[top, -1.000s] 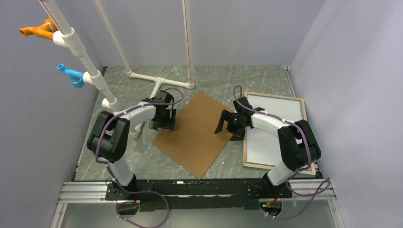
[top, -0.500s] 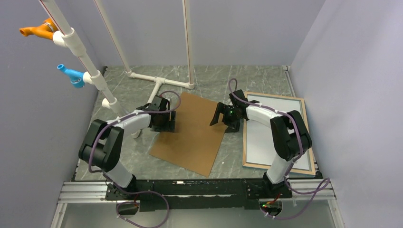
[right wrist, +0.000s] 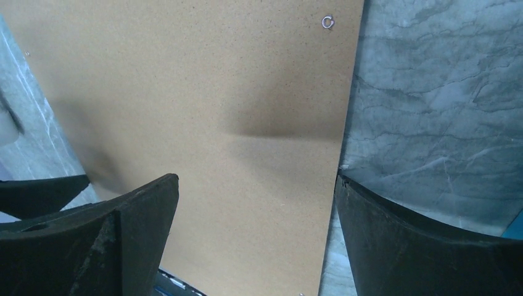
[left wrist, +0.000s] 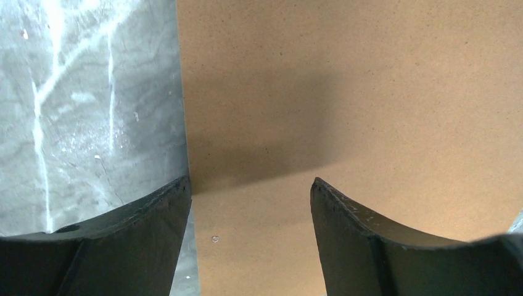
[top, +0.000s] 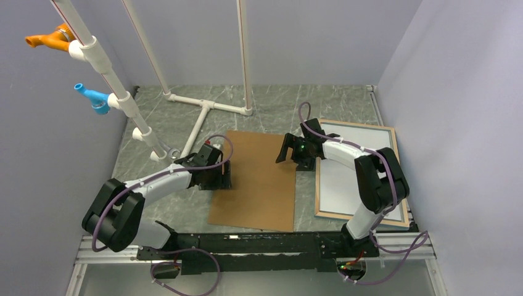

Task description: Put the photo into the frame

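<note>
**One board, one frame, one white sheet, two open grippers**

Taking the brown backing board as the landmark: it is the only board, lying flat mid-table. There is one frame, light wood side up, just right of the board with a strip of table between them. One white sheet fills the frame's opening, apparently the photo lying white back up; its printed side does not show.

There are two arms, each with one gripper. The left gripper sits at the board's left edge with its fingers spread and nothing grasped. In its wrist view one finger is over the table and the other over the board. The right gripper hangs over the board's far right corner, also spread wide and empty, with the board's right edge running between its fingers.

Beyond the board's far left stands one white pipe stand. It carries one orange fitting and one blue fitting.

The right arm hides part of the photo and of the frame's left and near rails. The left gripper covers a stretch of the board's left edge. Both wrist views cut the board off, and several small metal rings show near its edges.
</note>
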Robot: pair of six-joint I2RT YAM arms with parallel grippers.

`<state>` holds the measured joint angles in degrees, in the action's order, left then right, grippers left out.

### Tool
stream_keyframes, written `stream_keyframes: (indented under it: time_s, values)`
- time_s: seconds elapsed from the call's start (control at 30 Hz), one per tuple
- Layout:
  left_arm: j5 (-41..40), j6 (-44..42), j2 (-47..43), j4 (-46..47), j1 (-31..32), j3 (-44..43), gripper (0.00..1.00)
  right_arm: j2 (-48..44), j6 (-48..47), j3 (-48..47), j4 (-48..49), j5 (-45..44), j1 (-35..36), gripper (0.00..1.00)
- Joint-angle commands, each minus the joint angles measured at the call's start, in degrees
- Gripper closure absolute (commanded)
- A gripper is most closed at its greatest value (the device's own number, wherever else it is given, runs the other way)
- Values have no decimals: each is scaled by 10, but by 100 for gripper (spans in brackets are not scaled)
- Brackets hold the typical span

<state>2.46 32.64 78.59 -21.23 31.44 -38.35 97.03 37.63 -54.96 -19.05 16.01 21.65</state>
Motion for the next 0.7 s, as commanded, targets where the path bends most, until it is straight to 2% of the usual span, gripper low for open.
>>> stream_keyframes:
  time_s: [0.0, 0.1, 0.37, 0.67]
  values:
    - [-8, 53, 3, -83, 14, 6, 24, 2, -10, 30, -35, -39, 14, 0]
    - [-23, 45, 16, -102, 13, -18, 23, -18, -14, 38, -52, -54, 14, 0]
    - [-1, 34, 83, -62, 7, -45, 24, -36, 2, 88, -39, -18, 26, 0]
    - [36, 34, 74, -22, 6, -9, 26, -38, 32, 142, 81, 115, 26, 0]
